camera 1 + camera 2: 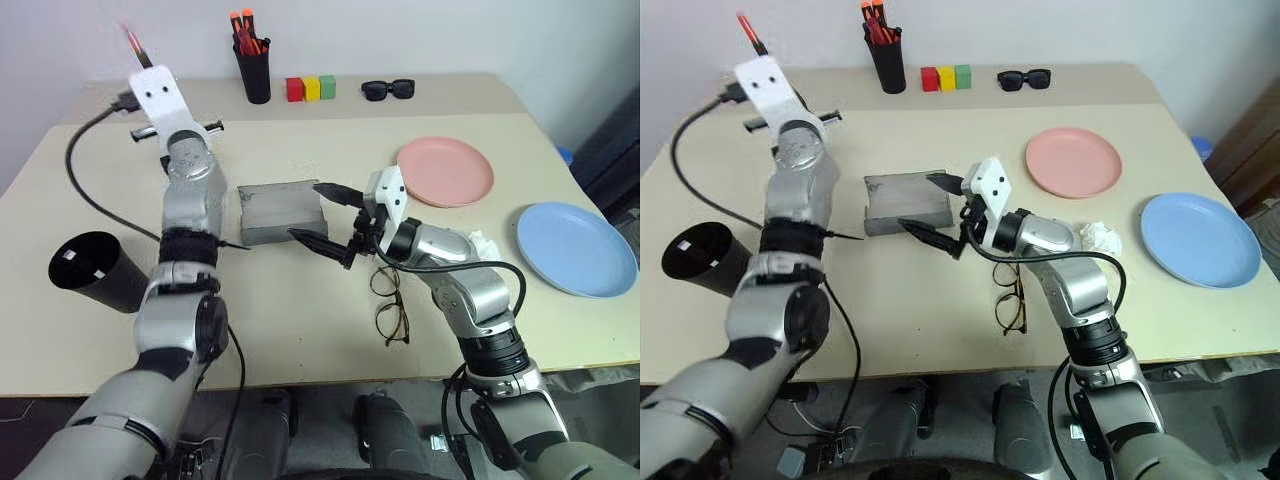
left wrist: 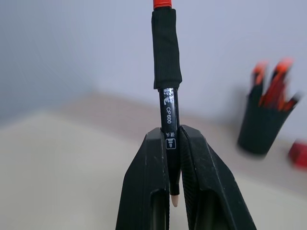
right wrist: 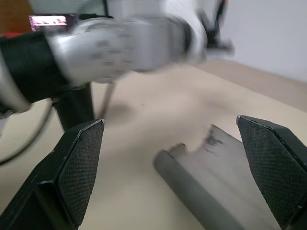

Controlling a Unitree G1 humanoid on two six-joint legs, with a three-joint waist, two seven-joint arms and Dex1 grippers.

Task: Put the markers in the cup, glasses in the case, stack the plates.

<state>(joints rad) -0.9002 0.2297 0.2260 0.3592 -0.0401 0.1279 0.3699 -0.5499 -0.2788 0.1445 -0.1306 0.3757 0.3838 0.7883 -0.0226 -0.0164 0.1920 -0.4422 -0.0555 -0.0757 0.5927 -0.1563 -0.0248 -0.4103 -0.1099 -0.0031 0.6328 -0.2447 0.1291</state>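
Slim black marker (image 2: 168,120), ribbed cloth-like sleeve.

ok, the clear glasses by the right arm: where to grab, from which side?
Take the glasses at the bridge between the two lenses, coming straight down from above. They seem to lie flat on the table, so the thin frame probably offers no raised side. The open right hand is nearest.

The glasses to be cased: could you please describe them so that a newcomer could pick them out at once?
Start at the beige table and find the grey case near its middle. The glasses lie on the near side of it, under the right gripper. Their thin dark frames and clear rounded lenses set them apart from the chunky black sunglasses at the far edge.
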